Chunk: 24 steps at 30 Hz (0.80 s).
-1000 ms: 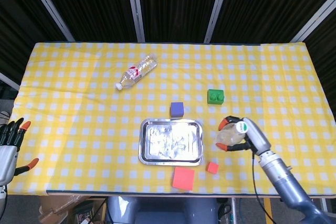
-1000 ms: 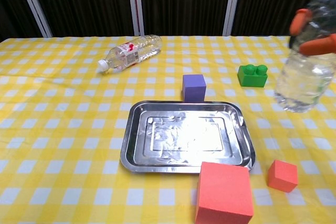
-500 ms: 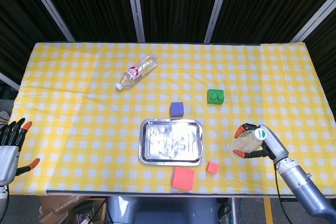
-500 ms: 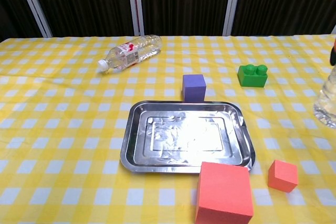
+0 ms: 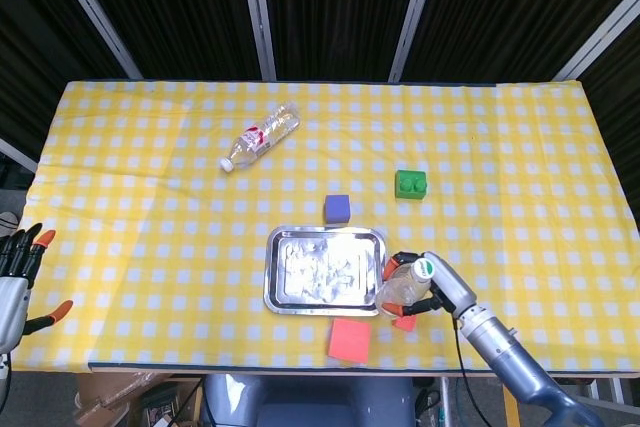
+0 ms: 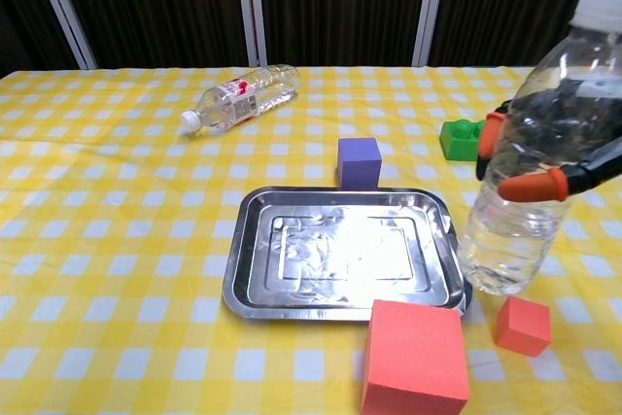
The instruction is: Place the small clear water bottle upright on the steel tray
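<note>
Table (image 5: 120, 207): yellow-checked cloth, front edge running just below the tray and the cubes; broad bare cloth on the left half and the far right.

Tray (image 5: 325, 269) (image 6: 342, 252): steel, near the front centre, interior bare and reflective. Its right rim is the side nearest the held bottle.

Small bottle (image 5: 401, 285) (image 6: 532, 174): clear, white cap, held upright with a slight tilt just beside the tray's right rim; in the chest view its base hangs over the rim's right corner. Whether it touches the tray cannot be told.

Right robot hand (image 5: 415, 287) (image 6: 544, 167): wrapped around the bottle's middle, orange fingertips (image 6: 530, 185) pressed against the clear wall. The forearm comes in from the lower right corner of the head view, angled up and left toward the tray.

Left robot hand (image 5: 18, 272): at the left edge of the head view, over the table's edge, fingers apart, holding nothing.

Other items:
- Small red cube (image 6: 523, 325): just right of the tray's front corner, directly under the held bottle and partly hidden by it in the head view.
- Large red cube (image 5: 350, 340) (image 6: 416, 359): at the table's front edge, just beside the tray's front rim.
- Purple cube (image 5: 337, 209) (image 6: 360, 161): just behind the tray's far rim.
- Green brick (image 5: 410, 184) (image 6: 459, 137): behind and right of the tray, partly hidden by the hand in the chest view.
- Large bottle (image 5: 260, 136) (image 6: 240, 97): lying on its side, far left, well apart from the tray.
</note>
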Each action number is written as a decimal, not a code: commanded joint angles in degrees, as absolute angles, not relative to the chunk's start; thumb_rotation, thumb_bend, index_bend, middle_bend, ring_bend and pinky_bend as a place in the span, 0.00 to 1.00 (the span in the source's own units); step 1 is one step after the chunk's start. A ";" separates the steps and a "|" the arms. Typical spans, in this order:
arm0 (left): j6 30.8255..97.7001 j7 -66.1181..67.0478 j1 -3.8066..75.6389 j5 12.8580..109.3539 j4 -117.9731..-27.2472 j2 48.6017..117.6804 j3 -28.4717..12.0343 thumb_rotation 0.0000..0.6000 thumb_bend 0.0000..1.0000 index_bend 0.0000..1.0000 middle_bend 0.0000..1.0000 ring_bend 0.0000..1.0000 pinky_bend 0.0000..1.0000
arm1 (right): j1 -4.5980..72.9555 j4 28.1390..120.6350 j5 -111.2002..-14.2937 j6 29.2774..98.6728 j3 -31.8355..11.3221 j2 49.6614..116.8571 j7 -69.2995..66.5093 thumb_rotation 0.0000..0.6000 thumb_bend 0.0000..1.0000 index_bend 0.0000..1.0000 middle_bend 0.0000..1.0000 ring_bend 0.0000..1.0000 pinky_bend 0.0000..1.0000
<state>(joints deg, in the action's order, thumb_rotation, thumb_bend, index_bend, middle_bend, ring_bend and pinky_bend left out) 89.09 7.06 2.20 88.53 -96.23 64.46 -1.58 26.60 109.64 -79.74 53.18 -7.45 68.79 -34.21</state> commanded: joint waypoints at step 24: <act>89.09 6.33 1.97 88.34 -95.95 64.09 -1.36 1.00 0.13 0.00 0.00 0.00 0.00 | 31.22 99.88 -74.45 58.99 -12.27 86.87 -23.40 1.00 0.54 0.88 0.67 0.49 0.34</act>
